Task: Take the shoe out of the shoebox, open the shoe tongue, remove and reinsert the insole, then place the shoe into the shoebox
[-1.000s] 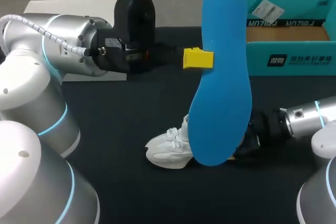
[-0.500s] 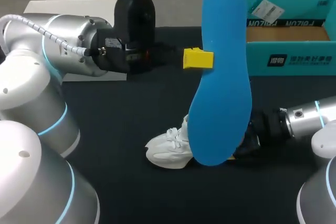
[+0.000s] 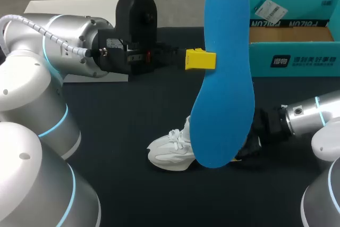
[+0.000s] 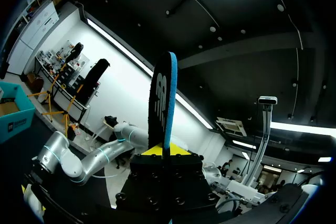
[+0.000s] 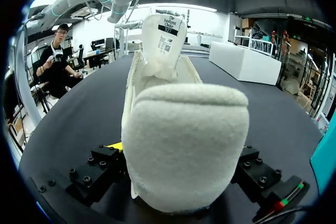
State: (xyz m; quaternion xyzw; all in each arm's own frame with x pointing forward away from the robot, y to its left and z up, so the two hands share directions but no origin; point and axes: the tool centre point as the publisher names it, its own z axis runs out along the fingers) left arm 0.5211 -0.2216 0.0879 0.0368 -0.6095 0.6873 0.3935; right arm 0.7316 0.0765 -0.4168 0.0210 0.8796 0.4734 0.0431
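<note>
A blue insole (image 3: 223,78) stands on end high above the table, and my left gripper (image 3: 200,59) is shut on its edge near the middle. In the left wrist view the insole (image 4: 163,108) rises edge-on from between the yellow tips of the left gripper (image 4: 164,153). The white shoe (image 3: 170,152) lies on the black table under the insole, toe to the left. My right gripper (image 3: 247,150) is at its heel, mostly hidden by the insole. In the right wrist view the shoe (image 5: 181,145) has its padded heel between the wide-spread fingers (image 5: 100,174) of the right gripper (image 5: 181,182), tongue raised.
The teal shoebox (image 3: 295,59) stands open at the back right with a paper tag (image 3: 268,9) inside. A white flat board (image 3: 69,5) lies at the back left behind my left arm. Bare black table (image 3: 127,110) lies left of the shoe.
My right wrist has shifted slightly up and to the left beside the shoe's heel. The left arm and the insole have kept still.
</note>
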